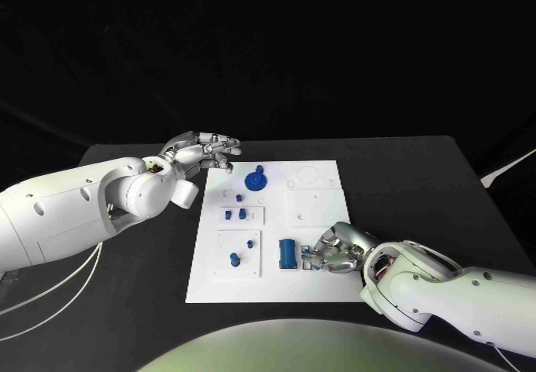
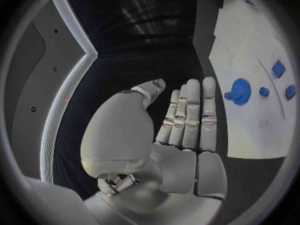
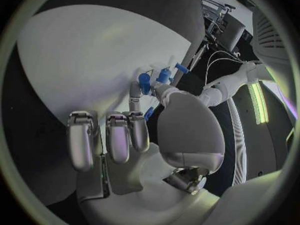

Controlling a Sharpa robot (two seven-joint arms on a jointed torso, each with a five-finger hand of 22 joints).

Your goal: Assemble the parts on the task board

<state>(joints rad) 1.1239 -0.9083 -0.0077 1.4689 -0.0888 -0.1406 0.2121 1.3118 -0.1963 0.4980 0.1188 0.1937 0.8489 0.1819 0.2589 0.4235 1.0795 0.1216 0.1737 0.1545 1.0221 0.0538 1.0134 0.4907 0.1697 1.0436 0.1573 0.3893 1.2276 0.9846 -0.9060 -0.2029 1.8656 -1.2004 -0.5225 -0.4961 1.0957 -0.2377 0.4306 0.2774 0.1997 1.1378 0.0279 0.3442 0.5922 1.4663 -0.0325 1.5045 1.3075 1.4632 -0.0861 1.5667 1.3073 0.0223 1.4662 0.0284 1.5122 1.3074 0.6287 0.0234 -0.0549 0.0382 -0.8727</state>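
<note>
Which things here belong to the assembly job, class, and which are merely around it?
Belonging to the job:
- task board
- blue gear
- blue cylinder
- small blue pieces
- right hand, fingers down on the board beside the cylinder
- left hand, open, holding nothing

Just around:
- black table
- white cables

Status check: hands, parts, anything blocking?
Left hand open, off the board's far corner. Right hand fingers at blue cylinder; grip unclear. Blue gear seated on task board. Nothing blocking.
</note>
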